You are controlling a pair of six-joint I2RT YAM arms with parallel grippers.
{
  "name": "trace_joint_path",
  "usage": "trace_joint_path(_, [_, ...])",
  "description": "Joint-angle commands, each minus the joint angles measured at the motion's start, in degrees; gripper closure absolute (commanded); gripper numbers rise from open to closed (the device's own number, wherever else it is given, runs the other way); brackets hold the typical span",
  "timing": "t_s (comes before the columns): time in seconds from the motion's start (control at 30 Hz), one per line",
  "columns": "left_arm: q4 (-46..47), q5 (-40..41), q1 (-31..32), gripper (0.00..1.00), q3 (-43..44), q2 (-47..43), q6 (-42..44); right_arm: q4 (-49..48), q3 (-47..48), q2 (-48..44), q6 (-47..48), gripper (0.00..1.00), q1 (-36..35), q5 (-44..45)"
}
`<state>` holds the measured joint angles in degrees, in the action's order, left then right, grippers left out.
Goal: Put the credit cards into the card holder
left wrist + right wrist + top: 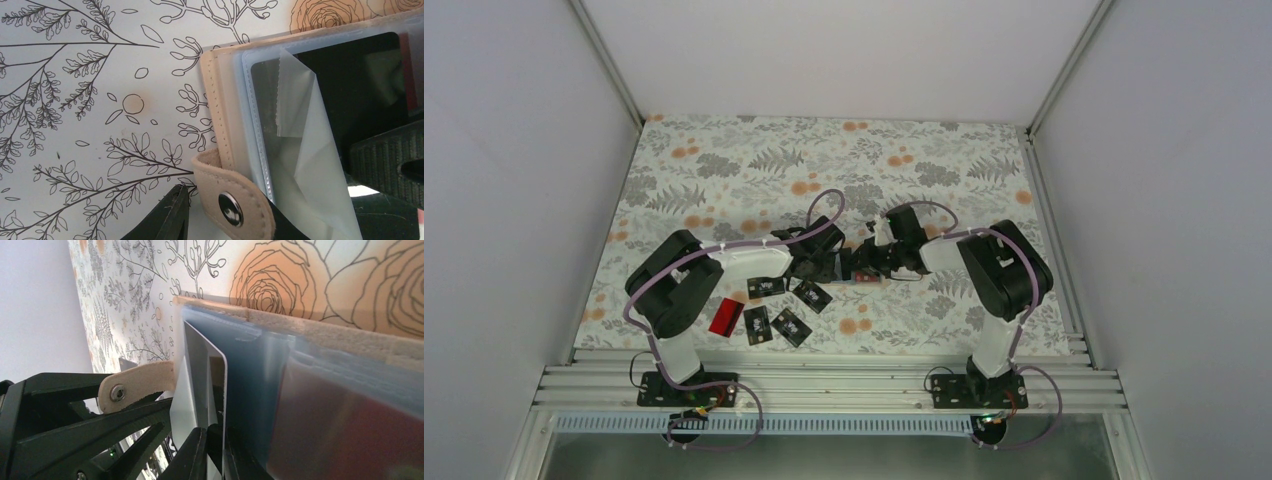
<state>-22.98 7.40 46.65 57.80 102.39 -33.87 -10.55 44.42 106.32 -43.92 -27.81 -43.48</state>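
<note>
Your right gripper (212,455) was slightly open at the card holder. Your left gripper (270,172) clasped the card holder (220,100). White markings on the loose cards (791,327) were unreadable.

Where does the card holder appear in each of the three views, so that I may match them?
Top external: card holder near the centre, only a small part showing.
Left wrist: card holder fills the right half, lying open.
Right wrist: card holder fills centre and right, seen almost edge-on.
Shared landmark: its snap strap, in both wrist views.
</note>
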Motion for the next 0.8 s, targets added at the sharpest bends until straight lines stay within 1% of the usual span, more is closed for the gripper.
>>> trace_joint_path(0.0, [-0.08,-1.42,0.04,0.72,-1.2,0.6,-0.08,6.56,1.12,-1.52,1.55,0.89,-1.41,2.79])
trace_joint_path(0.37, [-0.3,-1.17,0.02,0.73,-1.14,0.24,-0.08,11.0,2.87,-3.81,2.69,0.75,-1.39,4.14])
trace_joint_path(0.4, [-0.31,-1.17,0.04,0.73,-1.11,0.26,-0.07,12.14,3.37,-4.13,3.07,0.72,-1.44,4.31])
trace_joint_path(0.57, [-0.33,-1.18,0.08,0.73,-1.24,0.23,-0.14,14.12,3.9,-5.28,3.39,0.63,-1.45,4.86])
trace_joint_path(0.77, [-0.23,-1.06,0.08,0.74,-1.42,-0.02,-0.32,15.56,4.32,-7.46,3.84,0.49,-1.43,5.17])
